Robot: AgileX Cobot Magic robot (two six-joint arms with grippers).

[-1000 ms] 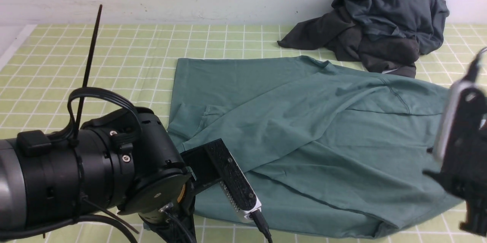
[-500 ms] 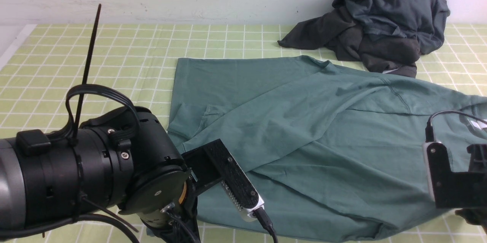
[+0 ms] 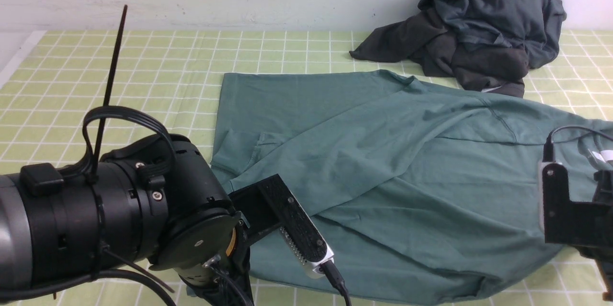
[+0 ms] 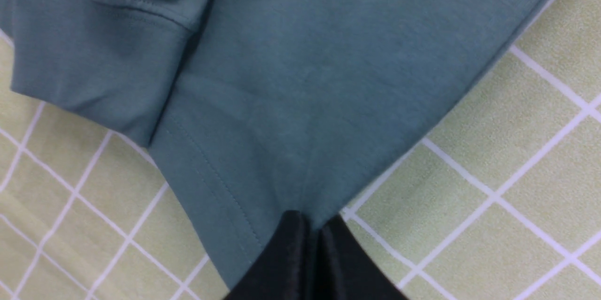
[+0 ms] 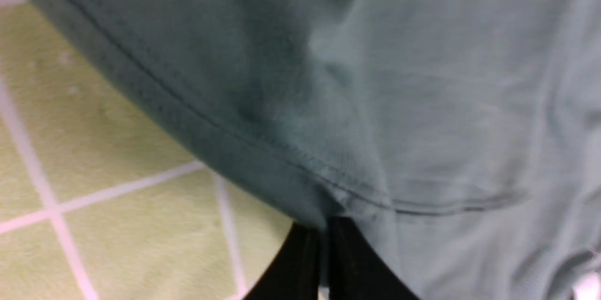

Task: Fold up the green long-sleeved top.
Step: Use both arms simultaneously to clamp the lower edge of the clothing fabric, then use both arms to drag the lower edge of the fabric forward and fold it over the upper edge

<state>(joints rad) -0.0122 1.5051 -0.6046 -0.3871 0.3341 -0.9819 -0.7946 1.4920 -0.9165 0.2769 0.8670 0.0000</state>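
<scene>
The green long-sleeved top (image 3: 383, 167) lies spread on the checked cloth, one sleeve folded across its body and its white neck label (image 3: 606, 154) at the far right. My left gripper (image 4: 313, 226) is shut on the top's near left corner, next to a plain stitched sleeve end. My right gripper (image 5: 325, 228) is shut on the stitched hem (image 5: 263, 150) at the top's near right edge. In the front view the left arm (image 3: 119, 220) and the right wrist (image 3: 572, 220) hide both sets of fingertips.
A heap of dark charcoal-grey garments (image 3: 479, 28) lies at the back right against the pale wall, just beyond the top's far edge. The yellow-green checked cloth (image 3: 119, 71) covers the table, whose left edge (image 3: 14, 64) shows at the far left.
My right arm came down from a raised position to the top's near right edge, and its jaws closed on the hem. The left arm has stayed put, still gripping.
</scene>
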